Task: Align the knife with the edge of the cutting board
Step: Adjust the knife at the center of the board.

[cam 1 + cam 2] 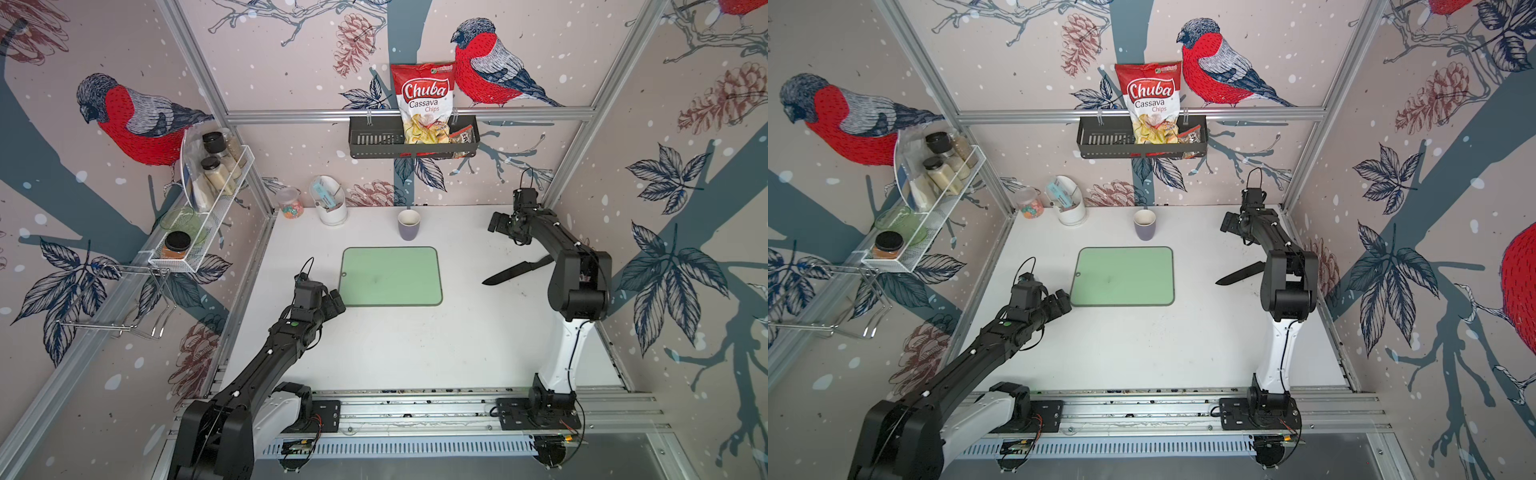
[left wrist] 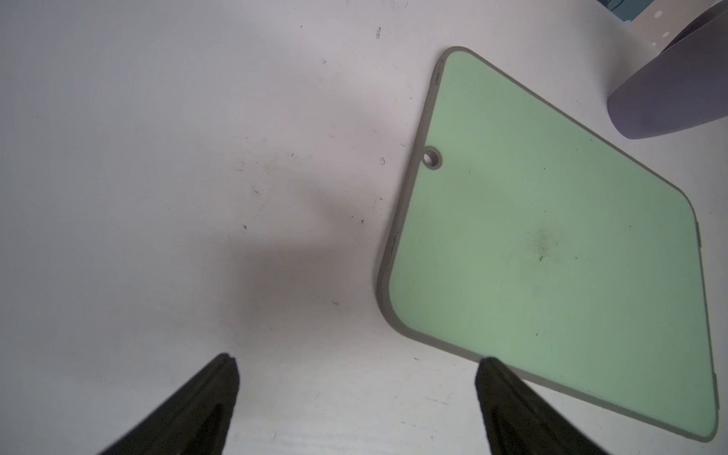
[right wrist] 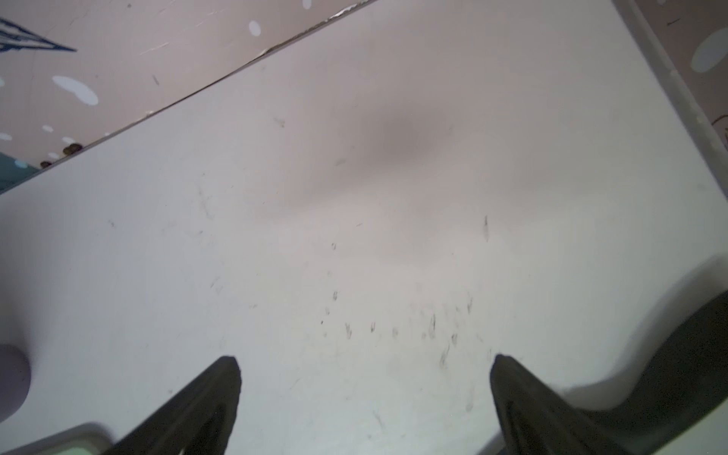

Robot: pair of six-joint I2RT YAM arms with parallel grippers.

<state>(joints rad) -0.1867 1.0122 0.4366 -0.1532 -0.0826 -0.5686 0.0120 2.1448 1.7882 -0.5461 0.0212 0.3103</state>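
Left wrist view: logged left gripper point(image 2: 356, 358) spread wide, empty, just beside cutting board point(image 2: 551, 236) corner. Found right gripper point(image 3: 362, 357) equally spread, empty, over table point(image 3: 354, 197). Spotted knife point(image 1: 517, 270) lying skewed, well apart from board's right edge. Judged alignment unstarted; pickup, placement remaining.

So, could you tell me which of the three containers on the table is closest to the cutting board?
The purple cup, just beyond the cutting board's far edge; the white holder and candy jar stand by the back wall.
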